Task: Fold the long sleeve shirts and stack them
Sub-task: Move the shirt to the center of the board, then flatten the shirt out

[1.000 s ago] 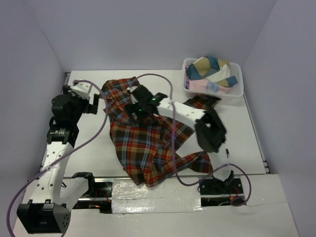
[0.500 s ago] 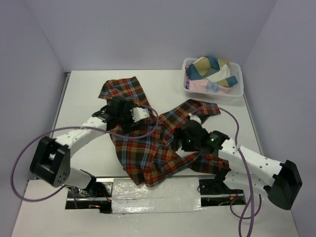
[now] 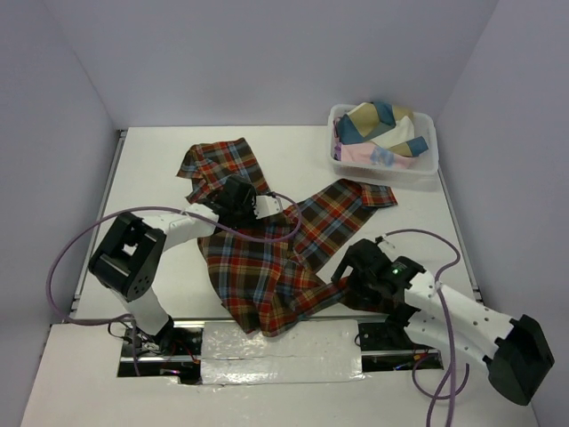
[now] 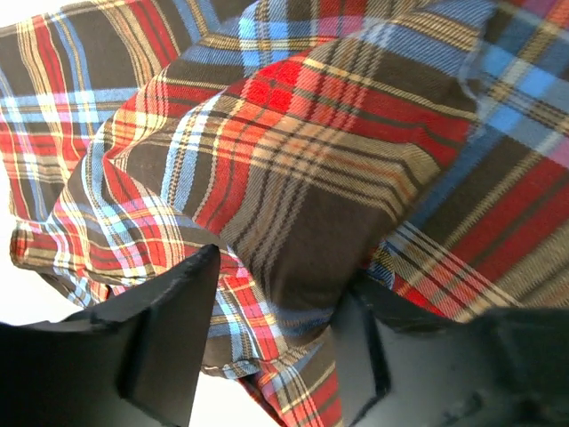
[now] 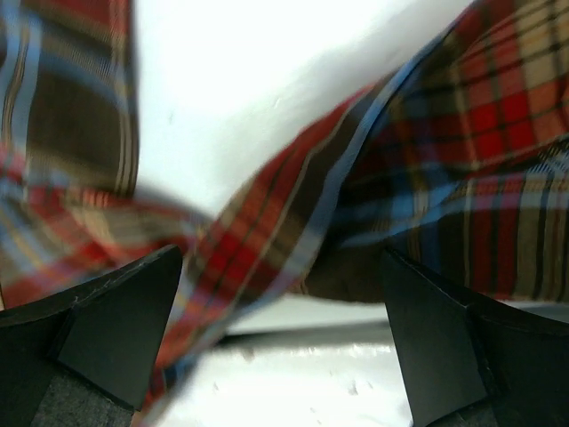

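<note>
One long sleeve shirt, red, brown and blue plaid, lies crumpled across the middle of the table, a sleeve spread to the right. My left gripper is down on its upper left part. In the left wrist view the left gripper has its jaws partly apart around a raised fold of the shirt. My right gripper sits low at the shirt's lower right edge. The right wrist view shows the right gripper wide open, a blurred plaid strip crossing between its fingers.
A white basket with folded blue, beige and pink cloth stands at the back right. Purple cables loop from both arms over the shirt and the table. The shirt's hem hangs over the table's near edge.
The left arm came down from just left of the shirt onto its upper part and its jaws narrowed around a fold. The right arm moved from the centre to the lower right edge.
</note>
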### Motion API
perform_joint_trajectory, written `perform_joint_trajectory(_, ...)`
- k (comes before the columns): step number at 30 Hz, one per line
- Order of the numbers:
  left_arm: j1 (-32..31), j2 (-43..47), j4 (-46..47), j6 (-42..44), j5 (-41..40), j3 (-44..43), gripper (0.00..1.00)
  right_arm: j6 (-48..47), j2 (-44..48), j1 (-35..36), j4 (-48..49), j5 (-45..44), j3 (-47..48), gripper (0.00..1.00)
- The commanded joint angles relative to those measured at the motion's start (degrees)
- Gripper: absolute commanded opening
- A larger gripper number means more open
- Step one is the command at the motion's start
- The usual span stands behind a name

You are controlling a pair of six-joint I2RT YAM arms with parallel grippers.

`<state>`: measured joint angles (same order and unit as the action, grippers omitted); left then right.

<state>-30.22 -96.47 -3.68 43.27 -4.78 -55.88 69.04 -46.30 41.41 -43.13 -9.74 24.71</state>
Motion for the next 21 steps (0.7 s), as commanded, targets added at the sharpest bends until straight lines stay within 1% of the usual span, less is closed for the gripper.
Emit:
perform_joint_trajectory(1, 0.2, -1.3, 5.3, 1.0, -3.2, -2.0, 0.6, 1.3, -3.5, -4.4, 5.0, -3.1, 1.2, 1.0)
perform_joint_trajectory(2, 0.4, -1.8, 5.4, 1.3, -3.4, -2.1, 0.56, -0.1, -4.2, -5.3, 6.4, -3.4, 1.1, 1.0)
perform_joint_trajectory(3, 0.5, -2.3, 5.6, 1.4, -3.6, -2.1, 0.47, -1.1, -5.6, -6.2, 7.5, -3.4, 1.0, 1.0)
perform_joint_trajectory(4, 0.7, -3.2, 5.7, 1.5, -3.7, -2.3, 0.42, -1.9, -6.5, -7.6, 8.8, -3.0, 0.5, 1.0)
perform_joint_trajectory(5, 1.0, -3.6, 6.1, 1.4, -4.1, -2.4, 0.35, -3.8, -7.3, -8.2, 12.2, -2.3, 0.3, 0.98)
perform_joint_trajectory(6, 1.2, -4.0, 6.3, 1.1, -4.1, -2.4, 0.2, -4.8, -9.3, -8.6, 13.5, -1.2, -0.1, 0.95)
perform_joint_trajectory(7, 1.5, -3.9, 6.5, 0.9, -4.1, -2.5, 0.11, -6.1, -10.3, -9.1, 14.6, -1.0, -0.2, 0.89)
perform_joint_trajectory(8, 1.7, -3.8, 6.8, 0.8, -4.4, -2.6, 0.03, -6.6, -11.2, -9.4, 16.0, -1.0, -0.2, 0.65)
perform_joint_trajectory(9, 1.7, -3.3, 6.7, 0.3, -4.5, -2.9, 0.0, -7.2, -12.6, -9.7, 16.5, -1.2, 0.0, 0.51)
perform_joint_trajectory(10, 2.3, -2.9, 6.1, -0.1, -4.5, -3.4, 0.0, -8.7, -13.0, -9.9, 16.9, -1.2, 0.2, 0.35)
perform_joint_trajectory(11, 2.6, -2.5, 4.3, -0.7, -4.6, -5.1, 0.0, -9.6, -13.1, -10.3, 17.3, -1.3, 0.5, 0.07)
perform_joint_trajectory(12, 3.1, -1.3, 3.3, -2.6, -4.5, -6.4, 0.0, -10.8, -12.7, -10.6, 17.0, -1.5, 2.0, 0.0)
perform_joint_trajectory(14, 4.6, 0.6, -2.5, -5.0, -4.0, -11.3, 0.0, -14.4, -10.5, -11.2, 14.4, -3.6, 4.6, 0.0)
perform_joint_trajectory(15, 5.3, 3.2, -4.1, -6.9, -3.7, -13.4, 0.0, -15.8, -9.5, -11.4, 12.8, -5.0, 8.8, 0.0)
perform_joint_trajectory(16, 6.5, 4.8, -5.7, -7.7, -3.4, -17.4, 0.0, -18.6, -8.1, -11.6, 10.7, -6.9, 11.5, 0.0)
perform_joint_trajectory(17, 6.9, 6.4, -7.2, -8.0, -3.2, -19.3, 0.0, -20.2, -5.3, -11.6, 6.5, -11.5, 14.8, 0.0)
perform_joint_trajectory(18, 7.4, 9.6, -9.9, -8.4, -3.7, -21.5, 0.0, -22.3, -4.0, -11.7, 5.0, -13.7, 21.9, 0.0)
perform_joint_trajectory(19, 8.6, 11.1, -11.3, -8.5, -4.0, -26.0, 0.0, -27.4, -2.4, -11.8, 2.9, -15.7, 25.5, 0.0)
perform_joint_trajectory(20, 9.2, 12.4, -12.8, -8.4, -4.4, -28.1, 0.0, -30.1, 0.2, -11.7, 2.5, -18.7, 29.5, 0.0)
perform_joint_trajectory(21, 10.0, 15.0, -15.6, -8.4, -5.2, -30.4, 0.0, -33.1, 1.2, -11.7, 2.5, -19.7, 37.2, 0.0)
